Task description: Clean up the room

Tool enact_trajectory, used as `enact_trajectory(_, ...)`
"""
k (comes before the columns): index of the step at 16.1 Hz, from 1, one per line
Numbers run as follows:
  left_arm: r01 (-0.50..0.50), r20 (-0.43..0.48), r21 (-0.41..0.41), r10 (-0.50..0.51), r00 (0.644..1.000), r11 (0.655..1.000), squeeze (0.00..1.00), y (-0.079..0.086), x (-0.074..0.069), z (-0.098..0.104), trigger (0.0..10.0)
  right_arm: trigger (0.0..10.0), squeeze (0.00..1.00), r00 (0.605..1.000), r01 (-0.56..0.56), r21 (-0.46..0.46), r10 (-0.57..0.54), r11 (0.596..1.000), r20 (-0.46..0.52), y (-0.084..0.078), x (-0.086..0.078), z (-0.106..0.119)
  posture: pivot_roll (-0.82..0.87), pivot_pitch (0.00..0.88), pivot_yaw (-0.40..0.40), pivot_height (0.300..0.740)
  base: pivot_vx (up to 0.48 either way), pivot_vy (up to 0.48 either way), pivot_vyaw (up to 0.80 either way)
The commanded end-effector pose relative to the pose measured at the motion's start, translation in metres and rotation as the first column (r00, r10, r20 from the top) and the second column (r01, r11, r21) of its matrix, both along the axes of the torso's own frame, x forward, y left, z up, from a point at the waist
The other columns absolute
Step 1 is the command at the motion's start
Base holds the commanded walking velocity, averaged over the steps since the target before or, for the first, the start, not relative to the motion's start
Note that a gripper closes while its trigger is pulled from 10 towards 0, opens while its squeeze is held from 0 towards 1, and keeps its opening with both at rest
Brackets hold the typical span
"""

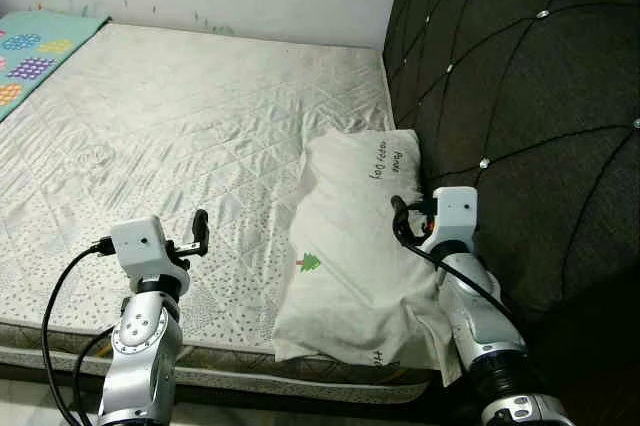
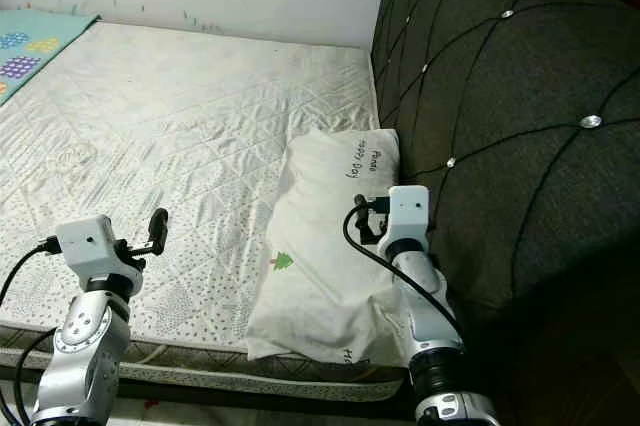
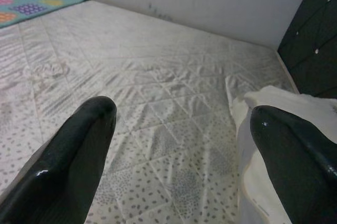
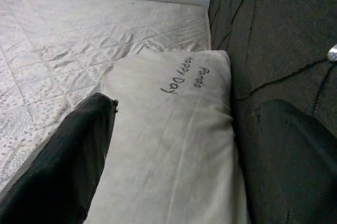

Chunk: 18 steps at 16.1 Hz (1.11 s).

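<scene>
1. Cream cotton, printed with "Panda Happy Day" and a small green tree, covered the pillow (image 1: 350, 246), which lay lengthwise along the headboard side of the bed (image 1: 180, 136), its near end overhanging the mattress edge. We judged it the thing to tidy.
2. Our right gripper (image 4: 174, 145) hung just above the pillow with its jaws spread wide, one finger over the cloth and the other close against the dark tufted headboard (image 1: 520, 96). We read that straddle as lining up to pinch the pillow's headboard-side edge.
3. Our left gripper (image 3: 179, 129) hovered over the bare quilted mattress, jaws also parted and holding nothing, the pillow's edge just beside one finger, likely ready to support it.
4. A teal patterned blanket (image 1: 30, 51) lay at the far left corner, well apart.
</scene>
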<state>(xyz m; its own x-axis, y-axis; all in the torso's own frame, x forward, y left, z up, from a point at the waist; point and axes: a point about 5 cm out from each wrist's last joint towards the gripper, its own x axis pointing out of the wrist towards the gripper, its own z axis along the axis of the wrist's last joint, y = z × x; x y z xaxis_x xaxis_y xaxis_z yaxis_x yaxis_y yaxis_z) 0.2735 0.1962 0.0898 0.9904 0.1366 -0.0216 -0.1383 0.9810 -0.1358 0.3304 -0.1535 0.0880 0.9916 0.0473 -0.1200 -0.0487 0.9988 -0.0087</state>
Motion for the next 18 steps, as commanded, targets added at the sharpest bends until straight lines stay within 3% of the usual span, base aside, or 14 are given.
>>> enact_trajectory(1, 0.0, -0.004, 0.009, 0.0, 1.0, 1.0, 0.0, -0.002, -0.004, 0.001, 10.0, 10.0, 0.0, 1.0, -0.008, -0.003, 0.008, 1.0, 0.003, 0.003, -0.002, 0.0, -0.05, 0.0, -0.058, 0.74, 0.0, 0.0, 0.0)
enact_trajectory(5, 0.023, -0.032, 0.004, -0.023, 0.999, 1.0, 0.0, -0.01, -0.005, -0.008, 10.0, 10.0, 0.0, 1.0, -0.003, 0.038, 0.003, 0.999, 0.012, 0.007, 0.0, 0.002, -0.05, 0.0, -0.04, 0.74, 0.0, 0.0, 0.0)
enact_trajectory(8, 0.024, -0.04, -0.01, -0.025, 0.999, 1.0, 0.0, -0.012, -0.004, -0.01, 10.0, 10.0, 0.0, 1.0, 0.015, 0.045, -0.015, 0.999, 0.002, 0.004, -0.001, -0.002, -0.05, 0.0, -0.021, 0.74, 0.0, 0.0, -0.67)
enact_trajectory(13, 0.036, -0.022, -0.024, -0.036, 0.999, 0.999, 0.0, -0.017, 0.011, -0.008, 10.0, 10.0, 0.0, 0.999, -0.001, 0.041, -0.001, 0.999, 0.034, 0.008, 0.008, 0.005, -0.07, 0.0, -0.019, 0.74, 0.0, 0.0, -0.28)
enact_trajectory(18, 0.009, -0.02, -0.034, -0.01, 1.0, 0.999, 0.0, -0.013, 0.006, -0.009, 10.0, 10.0, 0.0, 0.997, -0.057, 0.048, 0.054, 0.997, 0.056, 0.008, 0.006, 0.007, -0.07, 0.0, -0.032, 0.74, 0.0, 0.316, 0.0)
